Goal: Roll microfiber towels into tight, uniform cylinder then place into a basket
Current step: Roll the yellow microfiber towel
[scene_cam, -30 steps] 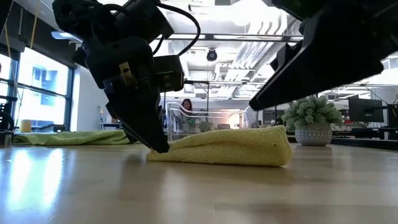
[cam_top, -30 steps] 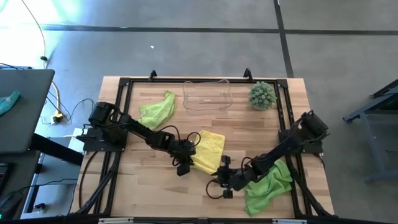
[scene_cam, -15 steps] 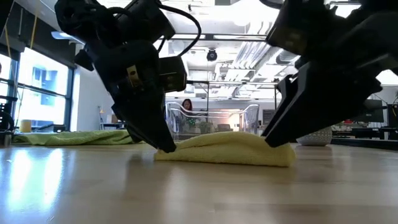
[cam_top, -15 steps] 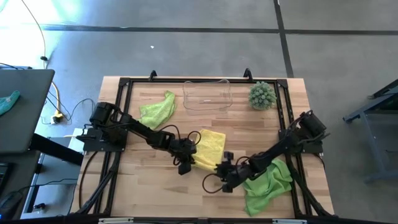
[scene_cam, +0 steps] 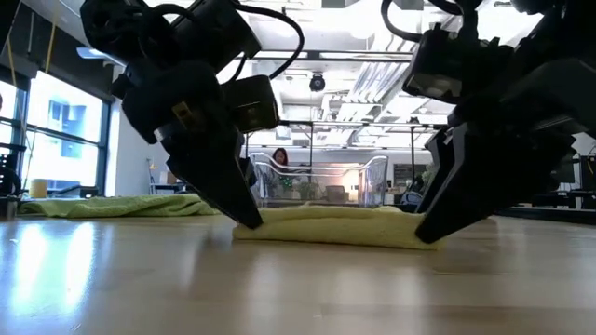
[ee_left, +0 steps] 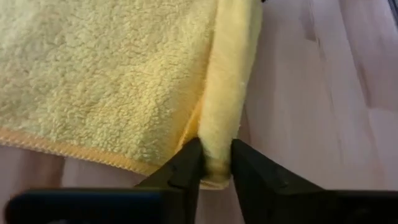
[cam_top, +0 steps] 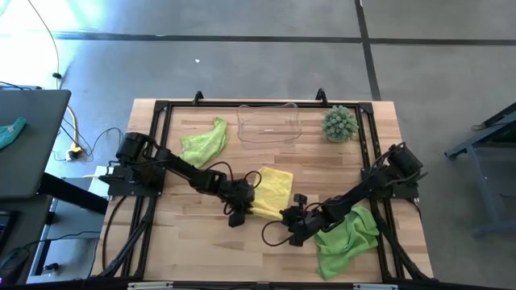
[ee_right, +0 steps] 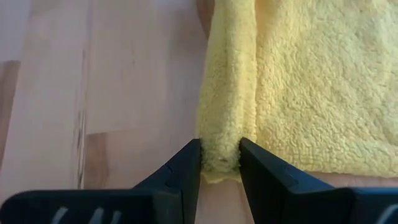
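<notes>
The yellow towel lies flat on the table's middle, its near edge rolled into a thin roll. My left gripper is shut on the roll's left end and my right gripper on its right end, both slanting down. One lime green towel lies crumpled at the far left. Another green towel lies crumpled at the near right, under my right arm. The clear basket stands at the far edge. My left gripper pinches the left end of the yellow towel's rolled edge between its two fingers. The fingers slant down from the near left and lie along the roll, which rests on the table. My right gripper pinches the roll's right end between its two fingers. The fingers slant down from the near right, along the roll. That end lies on the table too.
A spiky green plant in a pot stands at the far right, beside the basket. A black frame runs around the tabletop. Bare wood shows along the near edge, left of the right arm.
My right gripper has moved toward the far edge and down, tipping steeper, onto the right end of the rolled edge. The towel's right end, bulging high a second ago, now lies low and flat. My left gripper has rolled a little at the left end.
</notes>
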